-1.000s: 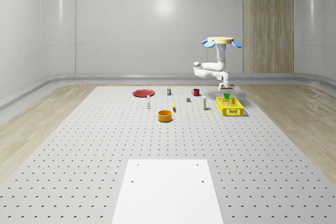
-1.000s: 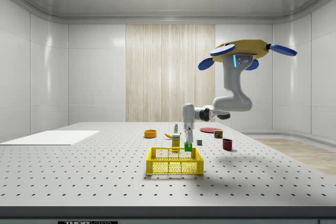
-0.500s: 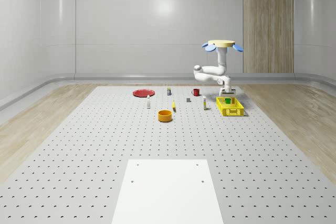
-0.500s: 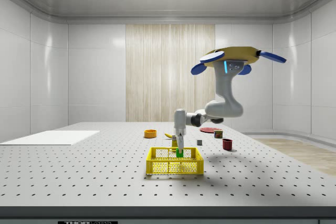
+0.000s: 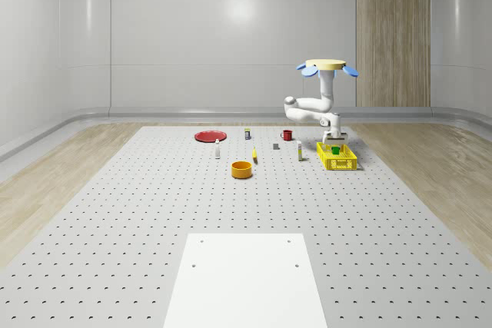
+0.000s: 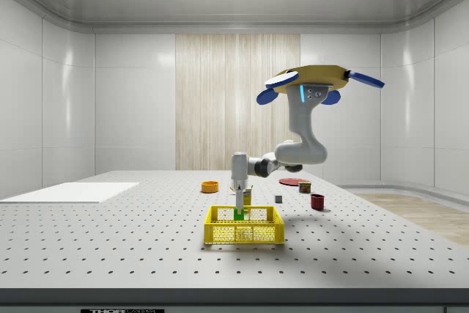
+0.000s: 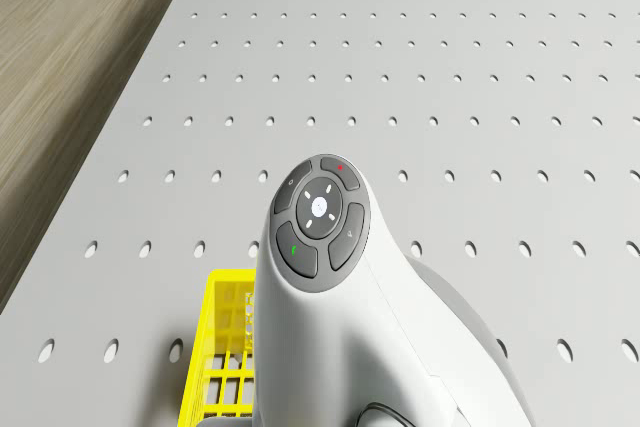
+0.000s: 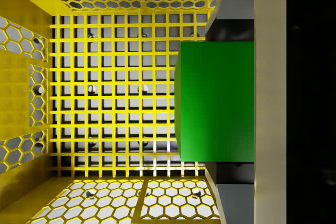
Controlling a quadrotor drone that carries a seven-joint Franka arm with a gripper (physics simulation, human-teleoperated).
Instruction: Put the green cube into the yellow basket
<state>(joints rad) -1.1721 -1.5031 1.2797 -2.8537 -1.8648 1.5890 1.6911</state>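
Whole-scene view: far back and high, facing down the worktop (image 5: 154, 213); side view: low, level, sharing the yellow basket (image 6: 244, 226). Drone view: steeply down along the arm (image 7: 340, 287). Wrist view: very close, straight into the basket.

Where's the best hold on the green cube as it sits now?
On two opposite flat side faces, coming straight down from above. The tool already holds the green cube that way inside the yellow basket, under the hovering drone; the basket's walls block any sideways approach.
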